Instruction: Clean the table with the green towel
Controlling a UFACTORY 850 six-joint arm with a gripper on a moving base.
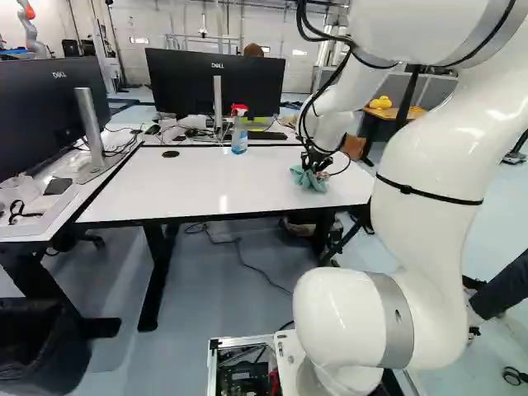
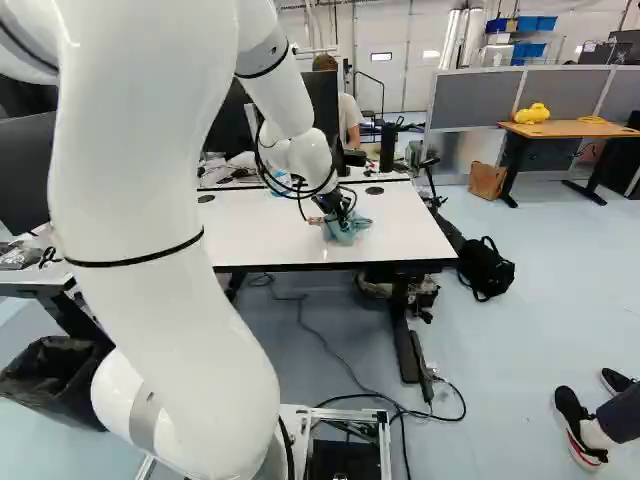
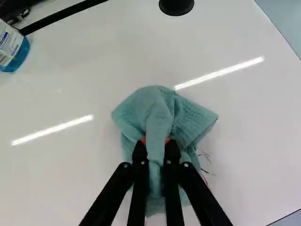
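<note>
In the left base view my gripper [image 1: 315,165] is down at the right part of the white table [image 1: 206,183], on the green towel [image 1: 308,179]. The wrist view shows the gripper [image 3: 156,143] shut on a raised fold of the towel [image 3: 153,113], one finger on each side. The rest of the cloth spreads crumpled on the tabletop around and ahead of the fingers. The right base view has the towel [image 2: 347,228] near the table's right part.
A spray bottle [image 1: 239,134] with blue liquid stands near the table's far edge. Monitors [image 1: 216,81] stand behind it. A round black cap [image 3: 176,5] sits in the tabletop ahead of the towel. Another robot [image 1: 31,29] stands far left.
</note>
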